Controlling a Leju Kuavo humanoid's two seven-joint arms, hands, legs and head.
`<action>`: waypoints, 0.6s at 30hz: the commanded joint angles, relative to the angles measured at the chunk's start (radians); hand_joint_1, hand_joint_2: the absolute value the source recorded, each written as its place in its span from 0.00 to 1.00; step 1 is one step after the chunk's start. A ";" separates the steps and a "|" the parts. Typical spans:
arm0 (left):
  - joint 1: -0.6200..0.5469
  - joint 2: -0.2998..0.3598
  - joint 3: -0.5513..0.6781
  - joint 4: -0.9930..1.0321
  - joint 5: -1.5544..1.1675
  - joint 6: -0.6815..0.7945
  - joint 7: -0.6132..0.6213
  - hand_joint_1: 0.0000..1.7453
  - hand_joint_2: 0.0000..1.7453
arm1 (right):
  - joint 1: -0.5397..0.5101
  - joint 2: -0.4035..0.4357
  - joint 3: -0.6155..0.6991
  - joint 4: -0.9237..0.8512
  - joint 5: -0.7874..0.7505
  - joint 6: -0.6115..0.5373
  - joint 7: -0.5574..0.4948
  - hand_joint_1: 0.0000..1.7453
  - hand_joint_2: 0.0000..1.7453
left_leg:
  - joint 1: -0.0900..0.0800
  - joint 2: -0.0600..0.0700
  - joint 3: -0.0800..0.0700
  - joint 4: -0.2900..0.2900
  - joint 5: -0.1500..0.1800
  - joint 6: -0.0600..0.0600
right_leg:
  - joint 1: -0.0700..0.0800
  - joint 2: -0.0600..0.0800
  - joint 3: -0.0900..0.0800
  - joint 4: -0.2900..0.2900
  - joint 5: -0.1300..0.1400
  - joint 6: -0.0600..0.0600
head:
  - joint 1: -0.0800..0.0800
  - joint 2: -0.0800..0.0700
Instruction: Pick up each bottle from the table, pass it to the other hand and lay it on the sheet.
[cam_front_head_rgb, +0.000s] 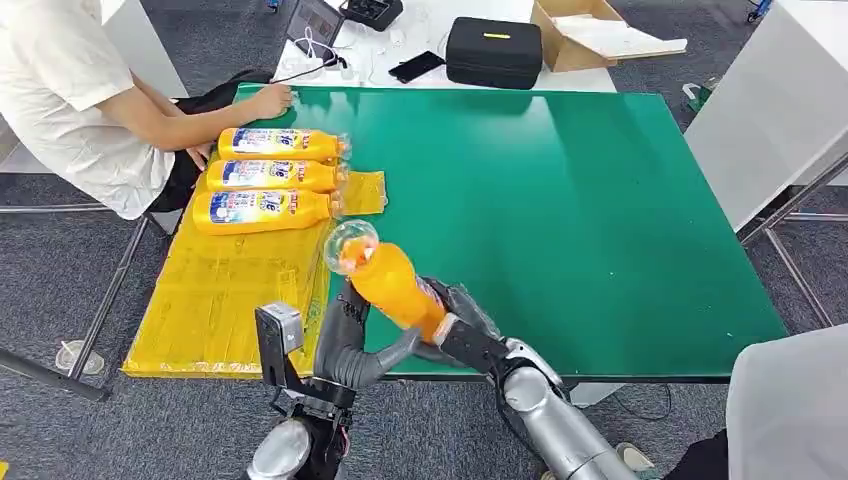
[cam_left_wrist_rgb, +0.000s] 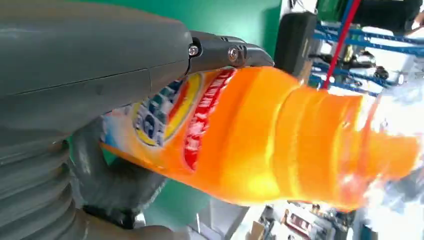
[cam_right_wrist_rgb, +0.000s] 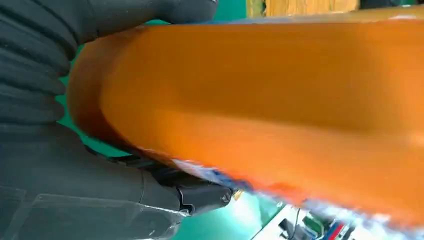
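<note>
Four bottles were in sight, all holding orange liquid. Three (cam_front_head_rgb: 265, 177) lay side by side on the yellow sheet (cam_front_head_rgb: 230, 300), at its far end, caps toward the green table (cam_front_head_rgb: 560, 200). The fourth bottle (cam_front_head_rgb: 385, 278) was up in the air over the near table edge, just beside the sheet, tilted with its clear cap pointing up and away from the robot. Both hands were on it: the left hand (cam_front_head_rgb: 350, 335) was wrapped round its body from below, thumb and fingers clamped on the label, and the right hand (cam_front_head_rgb: 462, 318) gripped its lower end. A person (cam_front_head_rgb: 90, 90) sat at the table's far left corner, one hand (cam_front_head_rgb: 268, 100) resting on the table beside the laid bottles. One black case (cam_front_head_rgb: 493, 50) and one open cardboard box (cam_front_head_rgb: 590, 35) stood beyond the table.
</note>
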 joint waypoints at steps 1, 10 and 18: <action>-0.057 0.019 -0.037 -0.003 -0.012 -0.009 -0.023 0.00 1.00 | -0.077 -0.037 0.122 0.101 0.017 -0.001 -0.007 1.00 1.00 | 0.000 0.000 0.002 0.000 0.000 0.000 | 0.000 -0.001 0.002 0.000 0.000 -0.001 | 0.000 0.000; -0.063 0.015 -0.032 0.020 0.008 -0.011 0.002 0.00 1.00 | -0.073 -0.042 0.130 0.085 0.016 0.000 -0.011 1.00 1.00 | 0.000 0.000 0.002 0.000 0.000 0.000 | 0.000 -0.001 0.002 0.000 0.000 -0.001 | 0.000 0.000; -0.100 -0.009 -0.043 0.123 -0.149 0.217 -0.018 0.00 1.00 | -0.065 -0.056 0.074 0.022 -0.045 -0.001 0.026 1.00 1.00 | -0.001 0.000 0.004 0.000 -0.001 0.001 | 0.000 -0.002 0.003 0.000 -0.001 -0.001 | 0.000 0.000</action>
